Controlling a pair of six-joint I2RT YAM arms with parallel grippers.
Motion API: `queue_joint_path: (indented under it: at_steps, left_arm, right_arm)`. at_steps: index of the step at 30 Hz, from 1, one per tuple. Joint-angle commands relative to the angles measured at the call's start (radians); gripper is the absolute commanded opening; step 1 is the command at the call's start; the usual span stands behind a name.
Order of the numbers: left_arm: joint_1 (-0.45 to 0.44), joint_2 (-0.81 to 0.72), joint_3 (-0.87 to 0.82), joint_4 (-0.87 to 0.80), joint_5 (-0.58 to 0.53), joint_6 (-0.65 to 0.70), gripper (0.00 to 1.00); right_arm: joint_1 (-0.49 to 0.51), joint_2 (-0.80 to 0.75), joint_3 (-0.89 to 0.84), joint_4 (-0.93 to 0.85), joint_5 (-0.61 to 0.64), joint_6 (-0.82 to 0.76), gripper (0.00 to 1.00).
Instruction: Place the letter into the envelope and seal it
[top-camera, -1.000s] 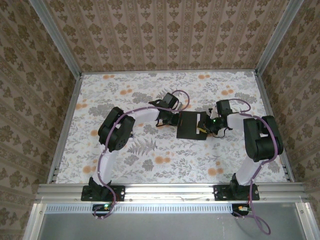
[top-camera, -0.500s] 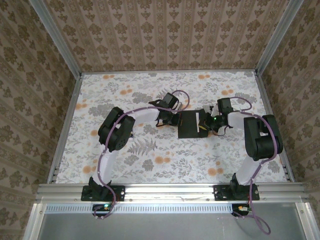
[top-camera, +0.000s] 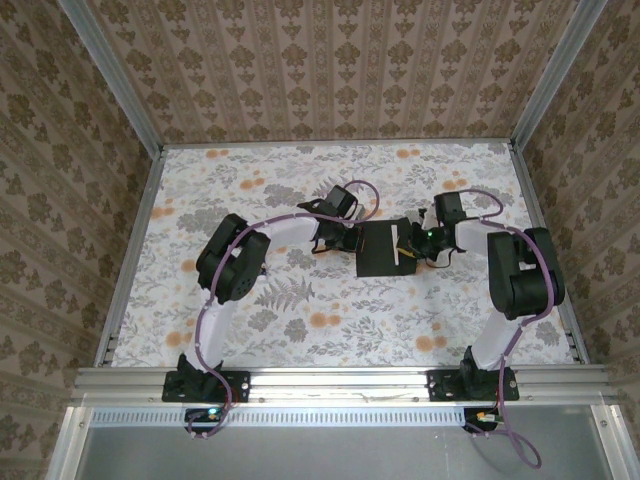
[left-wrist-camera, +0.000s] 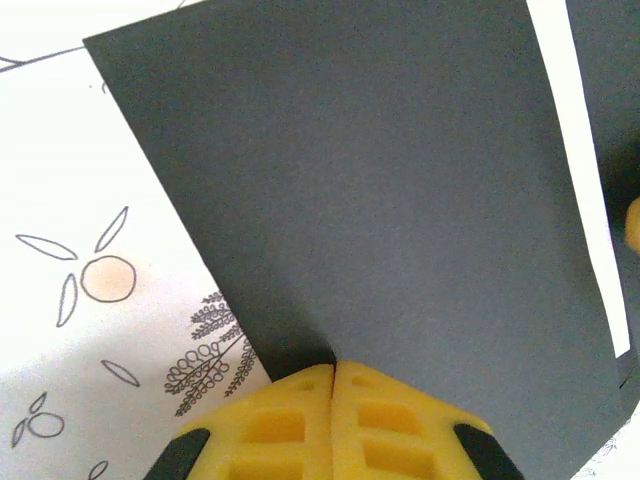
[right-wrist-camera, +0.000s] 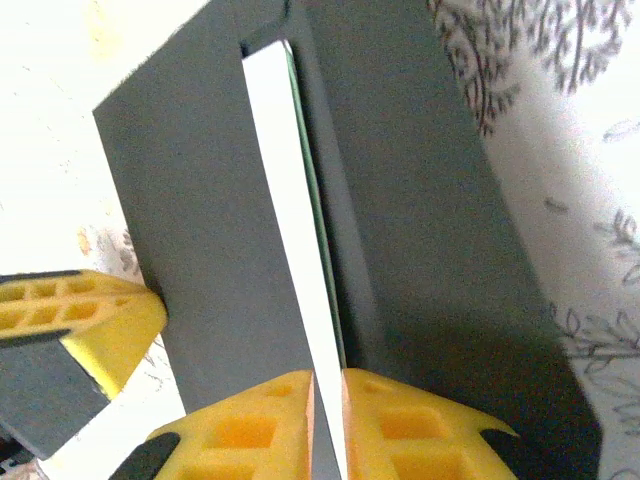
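The black envelope (top-camera: 378, 250) lies mid-table between both grippers. In the left wrist view the envelope (left-wrist-camera: 380, 180) spreads face-on, and my left gripper (left-wrist-camera: 333, 365) is shut with its tips against the near edge; I cannot tell if it pinches the paper. From above, the left gripper (top-camera: 350, 240) sits at the envelope's left side. The letter (right-wrist-camera: 295, 200) shows as a thin white strip with a green edge, reaching into the envelope (right-wrist-camera: 200, 200). My right gripper (right-wrist-camera: 328, 375) is slightly open over that strip, at the envelope's right side (top-camera: 411, 244). The letter's white edge (left-wrist-camera: 585, 180) also shows past the envelope.
The table (top-camera: 300, 330) has a floral cloth, with bare room in front of and behind the envelope. Metal rails (top-camera: 130, 250) and patterned walls close it in on three sides. The left gripper's yellow finger (right-wrist-camera: 90, 320) shows at the envelope's left edge.
My right gripper has shifted slightly away from the bases with the letter. The envelope still looks about as wide from above. The left arm has held still.
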Motion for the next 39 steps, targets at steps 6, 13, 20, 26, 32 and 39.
queue_joint_path:
  at_steps: [6, 13, 20, 26, 32, 39]
  left_arm:
    - [-0.015, 0.037, -0.022, -0.157, -0.015, 0.029, 0.0]
    - [-0.014, 0.037, -0.017, -0.165, -0.02, 0.035, 0.0]
    - [-0.014, 0.037, -0.014, -0.167, -0.02, 0.036, 0.0]
    - [-0.015, 0.042, -0.012, -0.166, -0.017, 0.039, 0.0]
    - [-0.015, 0.047, -0.012, -0.168, -0.015, 0.039, 0.0]
    - [-0.015, 0.052, -0.006, -0.172, -0.011, 0.043, 0.0]
  right_arm:
    - [-0.022, 0.037, 0.11, -0.058, 0.023, -0.039, 0.18]
    - [-0.021, 0.098, 0.191, -0.096, 0.022, -0.047, 0.19]
    - [-0.007, 0.131, 0.215, -0.127, 0.043, -0.063, 0.19]
    - [0.013, 0.144, 0.214, -0.122, 0.059, -0.062, 0.19]
    - [0.03, 0.172, 0.234, -0.122, 0.058, -0.063, 0.19]
    - [0.04, 0.176, 0.246, -0.121, 0.063, -0.06, 0.19]
